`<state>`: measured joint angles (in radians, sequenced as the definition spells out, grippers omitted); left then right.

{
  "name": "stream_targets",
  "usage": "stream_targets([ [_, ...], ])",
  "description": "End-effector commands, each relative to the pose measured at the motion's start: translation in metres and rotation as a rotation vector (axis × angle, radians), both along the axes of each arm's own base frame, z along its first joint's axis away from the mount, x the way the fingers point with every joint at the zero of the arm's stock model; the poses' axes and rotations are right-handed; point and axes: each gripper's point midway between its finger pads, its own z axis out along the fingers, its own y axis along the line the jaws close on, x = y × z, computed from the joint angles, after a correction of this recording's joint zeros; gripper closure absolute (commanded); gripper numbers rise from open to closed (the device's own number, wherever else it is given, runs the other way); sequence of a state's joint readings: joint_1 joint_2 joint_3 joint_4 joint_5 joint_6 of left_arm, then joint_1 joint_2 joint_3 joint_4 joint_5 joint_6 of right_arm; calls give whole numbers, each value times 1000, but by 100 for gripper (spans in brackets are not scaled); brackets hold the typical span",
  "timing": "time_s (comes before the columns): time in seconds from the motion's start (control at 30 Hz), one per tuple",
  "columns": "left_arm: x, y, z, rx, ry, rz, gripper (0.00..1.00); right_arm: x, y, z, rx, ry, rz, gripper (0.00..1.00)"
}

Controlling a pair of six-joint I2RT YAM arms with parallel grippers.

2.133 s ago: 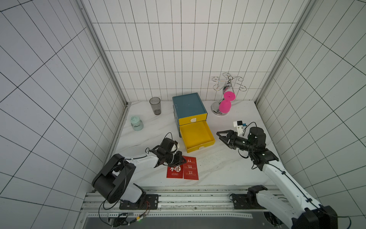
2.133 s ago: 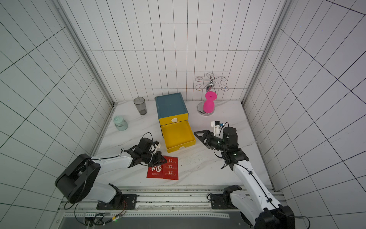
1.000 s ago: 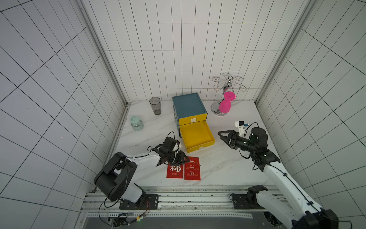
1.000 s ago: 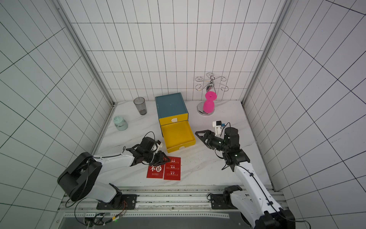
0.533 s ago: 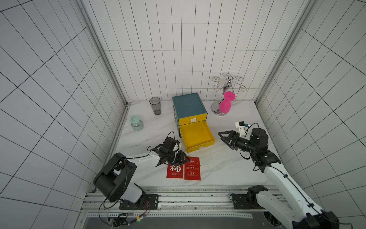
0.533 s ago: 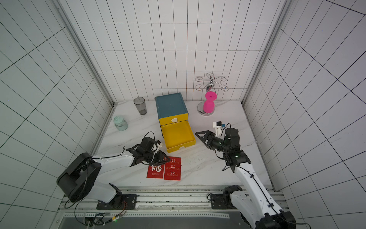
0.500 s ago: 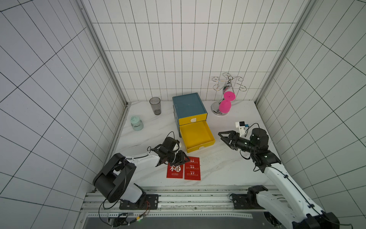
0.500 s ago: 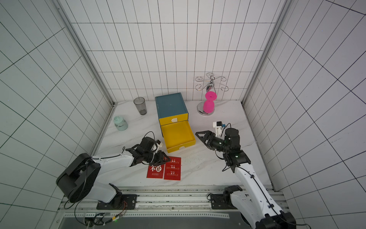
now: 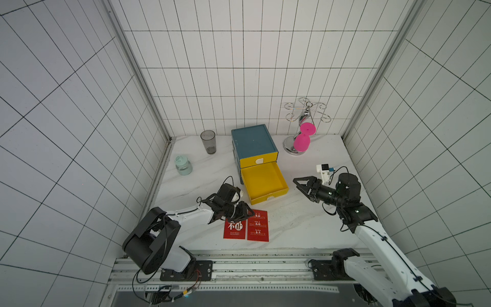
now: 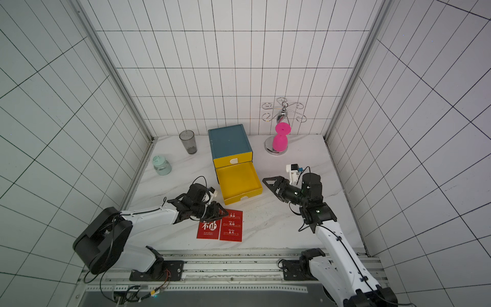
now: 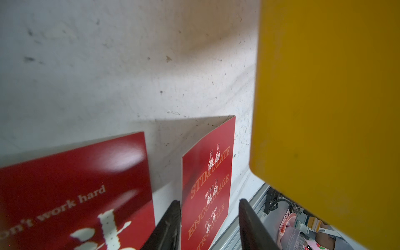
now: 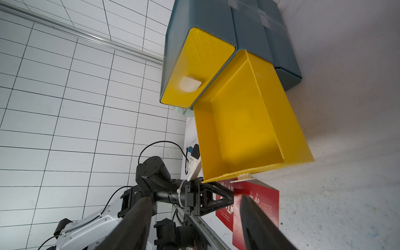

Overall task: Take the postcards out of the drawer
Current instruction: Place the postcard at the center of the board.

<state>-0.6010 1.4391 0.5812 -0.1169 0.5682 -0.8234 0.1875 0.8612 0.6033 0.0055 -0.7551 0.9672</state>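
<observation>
I find the postcards [image 9: 245, 226] side by side on the table [image 9: 305, 226], just before the open drawer [image 9: 263, 182], its cabinet [image 9: 252, 141] behind.

From high over the front edge of the counter [image 9: 305, 226], in both top views, looking down at nearly the same scene. From the left wrist, close and low over the postcards [image 11: 207, 184], drawer [image 11: 324, 86] alongside. From the right wrist, farther back, facing the same two.
</observation>
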Motion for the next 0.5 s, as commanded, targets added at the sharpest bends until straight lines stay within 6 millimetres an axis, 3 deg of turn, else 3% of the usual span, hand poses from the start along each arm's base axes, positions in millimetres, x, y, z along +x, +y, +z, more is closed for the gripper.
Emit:
stream_targets([
  [0.0,-1,2,-2,13,-7,7,56,1,-4,-13,-12,21,-16,32],
  [0.47,-1,-3,-7,35,8,28,53,0,-5,-15,-30,26,-16,32],
])
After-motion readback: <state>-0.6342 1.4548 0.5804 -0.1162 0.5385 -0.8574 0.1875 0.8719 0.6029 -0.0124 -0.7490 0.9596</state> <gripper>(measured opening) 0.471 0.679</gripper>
